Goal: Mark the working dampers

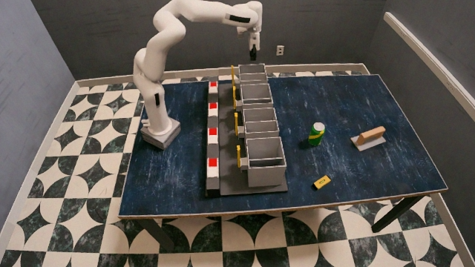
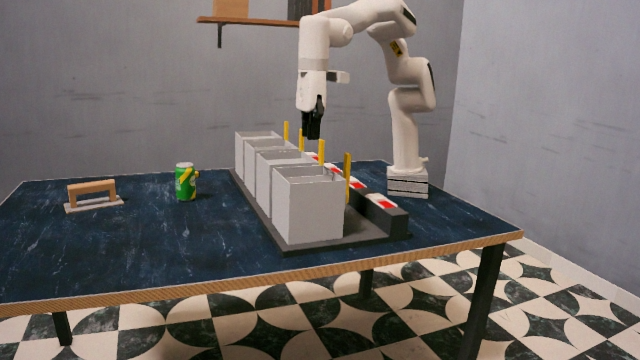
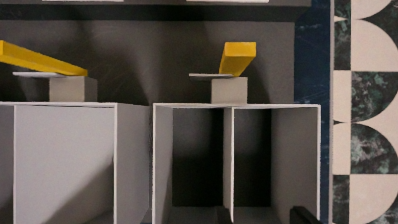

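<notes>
Four open-topped grey dampers stand in a row: the nearest [image 1: 266, 176] [image 2: 315, 212], two middle ones [image 1: 260, 127] [image 1: 256, 93], and the farthest [image 1: 252, 69] [image 3: 296, 150]. Each has a thin plate across its inside and a raised yellow lever; the farthest lever [image 1: 232, 76] [image 3: 238, 57] and nearest lever [image 1: 238, 156] [image 2: 347, 177] stand up. All four sliders show red: nearest [image 1: 212, 162], then [image 1: 212, 131], [image 1: 213, 106] and farthest [image 1: 213, 84]. My gripper [image 1: 253, 58] [image 2: 311, 137] [image 3: 262, 217] is partly open and empty, above the farthest damper. Whether any blade is jammed cannot be seen.
The dark base plate [image 1: 231, 182] carries dampers and slider rail. A green can [image 1: 316, 134] [image 2: 185, 182], a wooden-handled block [image 1: 371, 136] [image 2: 92, 192] and a small yellow box [image 1: 321, 182] are on the blue table [image 1: 345, 104] beyond the dampers' open side.
</notes>
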